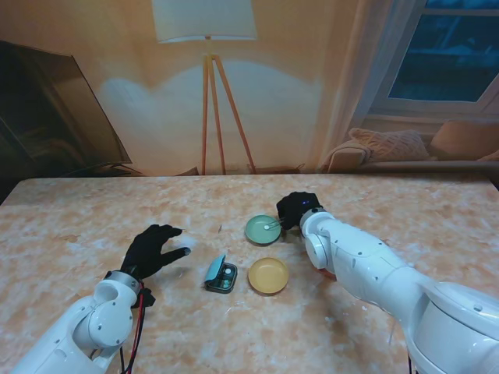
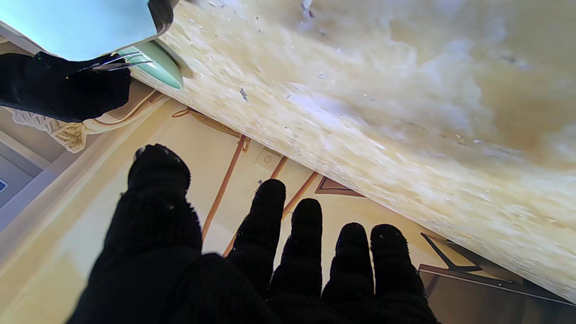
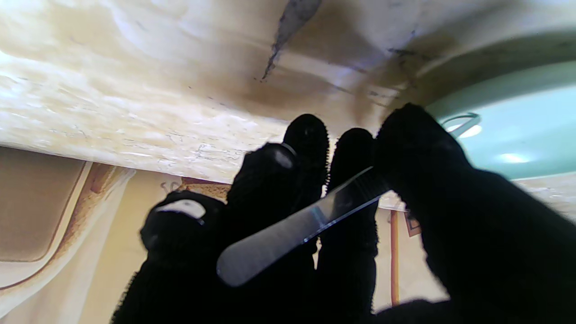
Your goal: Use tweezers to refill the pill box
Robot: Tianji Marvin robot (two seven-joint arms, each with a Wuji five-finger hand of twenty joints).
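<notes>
1. Picking-up step in hand: right hand (image 1: 297, 209) closed around the tweezers (image 3: 294, 230), thumb pressing the flat steel handle against the curled fingers (image 3: 308, 135).
2. Tweezer tips reaching past the fingers into the green dish (image 1: 263, 229); a small pale thing, probably a pill (image 3: 470, 131), lying right at the tips. Whether already pinched or only touched: cannot tell.
3. Left hand (image 1: 153, 249) holding nothing, fingers spread and slightly raised over the bare tabletop (image 1: 70, 234), well apart from every dish.
4. Pill box (image 1: 221, 275) lying open, lid up, between the two hands, nearer to me than the green dish and just beside the yellow dish (image 1: 268, 275); well short of the left fingers, some way from the right ones.
5. Judged progress: under way, with a round white pill and some pale ones already in the box's compartments.
6. Next move as judged: squeeze the tips on the pill, lift clear of the dish rim, carry toward the box, release over an open compartment.
7. Called for: steady pressure through the carry, a level wrist, and perhaps the left fingers bracing the box.
</notes>
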